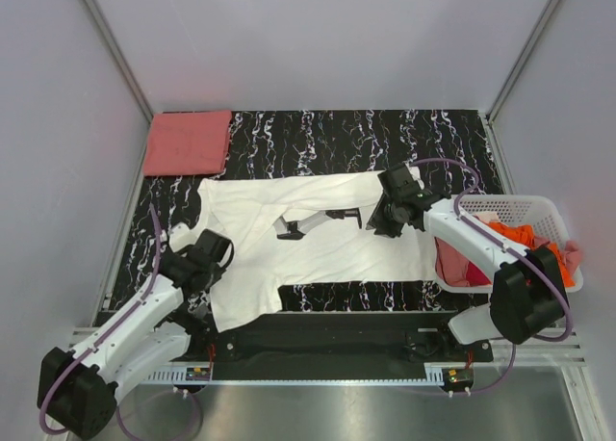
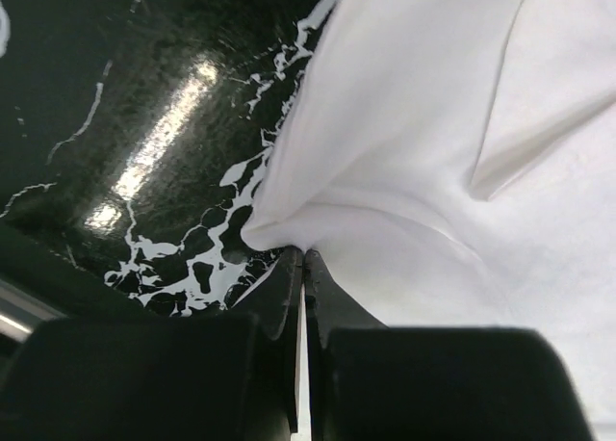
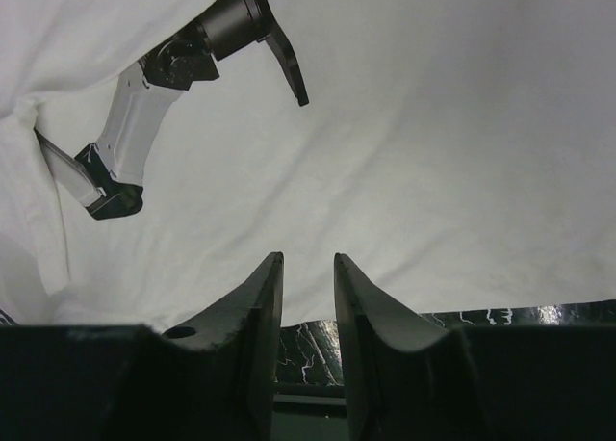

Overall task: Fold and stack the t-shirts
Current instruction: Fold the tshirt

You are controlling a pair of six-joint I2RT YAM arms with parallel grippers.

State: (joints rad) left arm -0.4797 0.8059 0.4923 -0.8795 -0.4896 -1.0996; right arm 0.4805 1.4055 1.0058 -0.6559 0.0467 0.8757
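Left gripper [image 2: 304, 260] has its jaws pressed together on a pinched fold at the edge of the cream-white t-shirt [image 2: 452, 171], with the black marbled table [image 2: 144, 104] bare just beside the pinch. Right gripper [image 3: 308, 260] has its jaws a narrow gap apart with nothing between them. It is low over the shirt's right-hand side, where a strip of table shows beneath the fingertips [image 3: 265, 287].

Seen from above, the shirt lies spread across the middle of the table, rumpled on the left near the pinch and flatter toward the right. I judge the step to be a first fold or a straightening pull (only one side is in hand).

To do it well, the right arm should settle onto the cloth edge and close on it before either arm lifts. Both should then travel together at one height, so the fold line runs straight. Pulling from the left alone would likely drag and bunch the cloth.

A folded salmon-pink t-shirt [image 1: 188, 142] lies at the far-left corner, the likely stacking spot. An orange t-shirt [image 1: 512, 235] sits in the white basket [image 1: 525, 203] on the right.
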